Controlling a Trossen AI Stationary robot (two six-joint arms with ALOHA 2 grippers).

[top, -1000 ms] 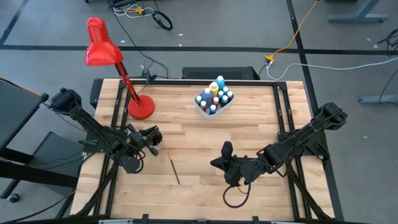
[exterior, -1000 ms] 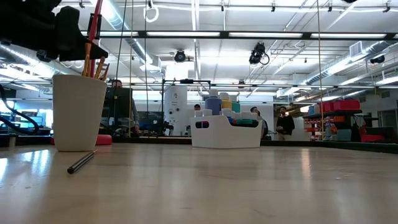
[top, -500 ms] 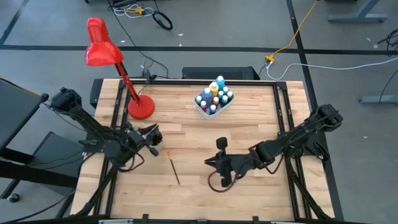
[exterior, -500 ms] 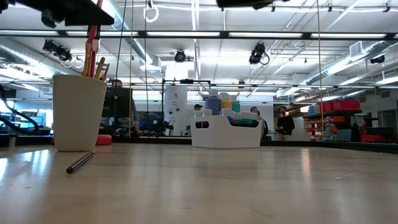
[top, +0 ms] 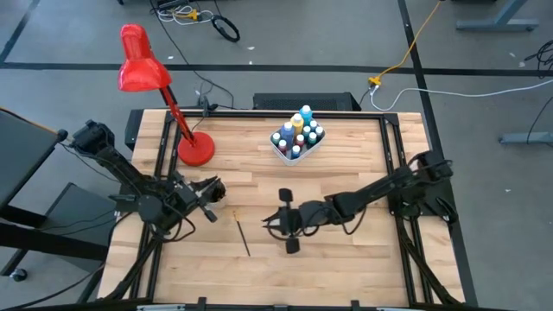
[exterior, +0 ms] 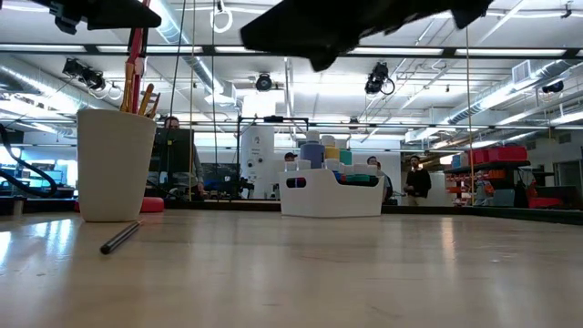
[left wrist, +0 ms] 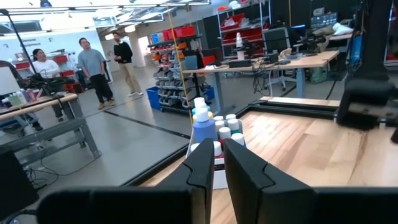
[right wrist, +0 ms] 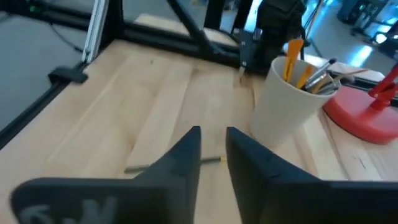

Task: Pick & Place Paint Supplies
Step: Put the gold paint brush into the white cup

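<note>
One thin dark paintbrush (top: 243, 236) lies flat on the wood, and the low view shows it (exterior: 119, 237) in front of the beige cup (exterior: 116, 164). The cup holds several brushes (right wrist: 305, 73). Small paint bottles (top: 297, 134) stand in the white tray (exterior: 332, 199) toward the far edge. My left gripper (top: 212, 195) hovers over the cup, fingers shut (left wrist: 217, 163). My right gripper (top: 270, 223) hangs above the table just right of the loose brush (right wrist: 171, 164), pointing left, with only a narrow slit between its fingers (right wrist: 213, 140).
A red desk lamp stands on its round base (top: 196, 149) at the far left, its head leaning beyond the table edge. Bare wood lies between the loose brush and the tray. Dark frame rails run along both sides. People stand in the room behind.
My right gripper has swept toward the table's left, from the right middle to close beside the loose brush, and its arm now shows at the top of the low view. My left gripper has risen above the cup. The brush, cup and tray have stayed put.
</note>
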